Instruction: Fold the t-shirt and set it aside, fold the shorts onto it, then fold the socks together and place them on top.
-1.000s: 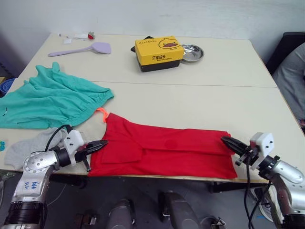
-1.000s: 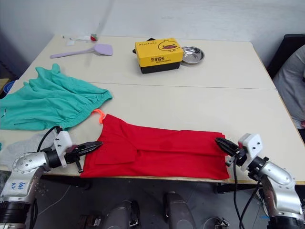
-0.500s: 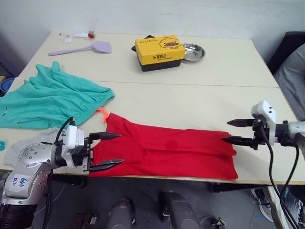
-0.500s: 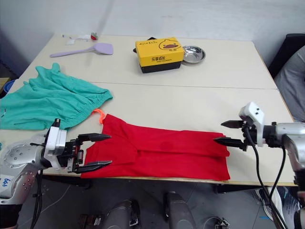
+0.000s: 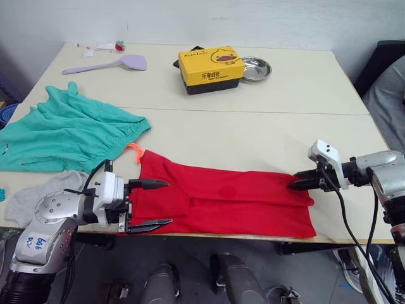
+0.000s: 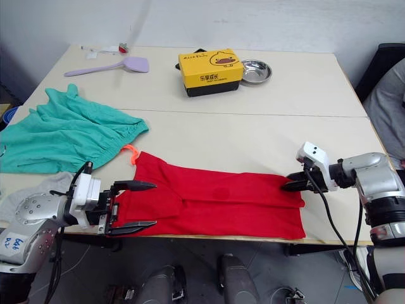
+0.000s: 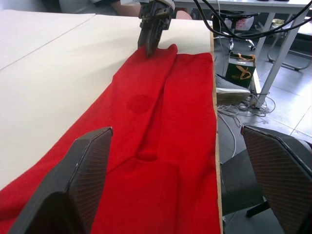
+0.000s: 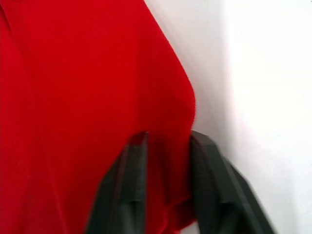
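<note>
Left eye view, yellow box (image 5: 211, 68), duck picture, Chinese lettering

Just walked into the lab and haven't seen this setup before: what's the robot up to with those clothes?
It is working on the red t-shirt, which lies folded into a long strip along the near edge of the table. The right gripper has its fingers closed on the shirt's right end, while the left gripper sits open at the left end. The teal shorts lie spread out unfolded further left, and the grey socks rest by the left arm, untouched.
</note>
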Robot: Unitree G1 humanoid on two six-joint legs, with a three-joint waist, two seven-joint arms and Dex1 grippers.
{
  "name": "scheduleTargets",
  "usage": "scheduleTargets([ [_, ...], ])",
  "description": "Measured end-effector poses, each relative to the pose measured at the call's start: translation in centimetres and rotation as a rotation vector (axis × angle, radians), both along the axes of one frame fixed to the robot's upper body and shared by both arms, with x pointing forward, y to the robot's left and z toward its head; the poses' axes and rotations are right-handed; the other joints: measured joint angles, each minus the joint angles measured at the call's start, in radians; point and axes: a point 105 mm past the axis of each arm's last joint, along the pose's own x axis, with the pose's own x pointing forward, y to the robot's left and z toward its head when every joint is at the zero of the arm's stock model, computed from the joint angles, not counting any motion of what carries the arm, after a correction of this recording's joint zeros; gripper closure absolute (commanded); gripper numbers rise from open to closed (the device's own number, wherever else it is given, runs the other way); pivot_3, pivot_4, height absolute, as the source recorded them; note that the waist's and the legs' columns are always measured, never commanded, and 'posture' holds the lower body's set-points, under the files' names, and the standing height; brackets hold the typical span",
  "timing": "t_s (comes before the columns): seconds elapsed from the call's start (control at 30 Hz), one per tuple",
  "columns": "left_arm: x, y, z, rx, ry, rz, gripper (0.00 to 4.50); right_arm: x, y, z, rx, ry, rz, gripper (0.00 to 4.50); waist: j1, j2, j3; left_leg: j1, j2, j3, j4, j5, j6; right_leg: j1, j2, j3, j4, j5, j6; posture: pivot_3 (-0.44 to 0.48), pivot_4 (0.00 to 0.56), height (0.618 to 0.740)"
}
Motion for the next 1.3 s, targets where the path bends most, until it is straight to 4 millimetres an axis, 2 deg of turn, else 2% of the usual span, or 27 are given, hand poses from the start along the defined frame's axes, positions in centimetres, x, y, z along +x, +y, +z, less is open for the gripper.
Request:
scheduleTargets([
  [0.03, 0.1, 0.0, 0.0, -0.003, -0.002, 0.006, 0.10, 0.2, -0.1, 0.1, -0.003, -0.007, -0.002, 4.47, 0.000, 0.000, 0.000, 0.000, 0.000, 0.000, 0.000, 0.000, 0.000, 0.000, 0.000, 0.000, 0.000, 0.000, 0.000, 0.000, 0.150, 0.740],
  [0.13, 0.6, -0.2, 0.4, -0.043, -0.025, 0.044, 0.10, 1.7, -0.1, 1.0, -0.029, -0.080, -0.025, 4.47, -0.004, 0.000, 0.000, 0.000, 0.000, 0.000, 0.001, 0.000, 0.000, 0.000, 0.000, 0.000, 0.000, 0.000, 0.000, 0.000, 0.150, 0.740],
  [0.33, 4.7, 0.8, 1.1, -0.030, -0.136, 0.239, 0.10, 6.4, -0.5, 3.8, -0.139, -0.364, -0.110, 4.47, -0.021, 0.000, 0.000, -0.001, -0.001, 0.000, 0.001, 0.002, -0.001, 0.000, 0.000, 0.000, 0.000, 0.001, 0.001, 0.000, 0.150, 0.740],
  [0.43, 5.4, 0.8, 1.3, -0.047, -0.144, 0.261, 0.10, 7.3, -0.9, 3.7, -0.172, -0.416, -0.134, 4.47, -0.022, 0.000, 0.000, -0.001, -0.001, 0.001, 0.001, 0.003, -0.004, 0.000, 0.000, 0.001, 0.000, 0.001, 0.001, 0.000, 0.150, 0.740],
  [0.7, 6.2, 0.9, 1.7, -0.056, -0.157, 0.266, 0.10, 9.1, -0.1, 3.8, -0.170, -0.517, -0.182, 4.47, -0.027, 0.001, 0.001, -0.001, 0.000, 0.004, 0.001, 0.003, -0.006, -0.001, 0.000, 0.003, 0.001, 0.000, 0.003, 0.000, 0.150, 0.740],
  [0.8, 6.3, 1.1, 1.4, -0.057, -0.142, 0.271, 0.10, 8.8, -0.1, 3.7, -0.108, -0.467, -0.198, 3.81, -0.024, 0.001, 0.001, -0.001, 0.000, 0.004, 0.001, 0.003, -0.006, -0.001, 0.000, 0.002, 0.001, 0.000, 0.003, 0.000, 0.150, 0.740],
  [0.97, 6.3, 1.1, 1.1, -0.055, -0.108, 0.262, 0.05, 8.3, -0.7, 5.3, -0.029, -0.487, -0.200, 2.15, -0.023, 0.002, 0.001, -0.001, 0.000, 0.004, 0.001, 0.003, -0.006, -0.001, 0.000, 0.002, 0.002, 0.000, 0.003, 0.000, 0.150, 0.740],
  [1.1, 7.8, 2.0, 1.6, -0.057, -0.100, 0.305, 0.00, 6.4, -3.3, 7.6, 0.082, -0.442, -0.280, 0.75, -0.014, 0.002, 0.002, -0.001, 0.000, 0.001, 0.001, 0.003, -0.007, -0.001, 0.000, 0.001, 0.002, 0.000, 0.003, 0.000, 0.150, 0.740],
  [1.17, 9.0, 2.5, 1.9, -0.035, -0.101, 0.324, 0.00, 5.0, -5.2, 7.4, 0.089, -0.314, -0.431, 0.04, -0.009, 0.003, 0.002, -0.001, 0.000, 0.001, 0.001, 0.003, -0.006, -0.001, -0.001, 0.002, 0.002, 0.000, 0.003, 0.000, 0.150, 0.740],
  [1.23, 9.8, 2.9, 1.8, 0.000, -0.088, 0.324, 0.00, 3.5, -6.9, 6.6, 0.063, -0.169, -0.604, 0.01, -0.009, 0.003, 0.002, -0.001, 0.000, 0.001, 0.001, 0.002, -0.007, -0.001, -0.002, 0.002, 0.001, 0.000, 0.002, 0.000, 0.150, 0.740],
  [1.27, 10.3, 2.6, 1.8, 0.023, -0.082, 0.301, 0.00, 1.6, -7.6, 5.8, 0.059, -0.085, -0.670, 0.01, -0.005, 0.003, 0.002, -0.002, 0.000, 0.000, 0.001, 0.001, -0.007, -0.001, -0.001, 0.001, 0.001, -0.001, 0.002, 0.000, 0.150, 0.740],
  [1.3, 10.7, 2.5, 1.7, 0.037, -0.075, 0.293, 0.00, 0.5, -7.5, 5.2, 0.067, -0.034, -0.689, 0.01, 0.001, 0.003, 0.001, -0.002, 0.000, 0.000, 0.001, 0.001, -0.007, -0.001, -0.001, 0.000, 0.001, -0.001, 0.001, 0.000, 0.150, 0.740],
])
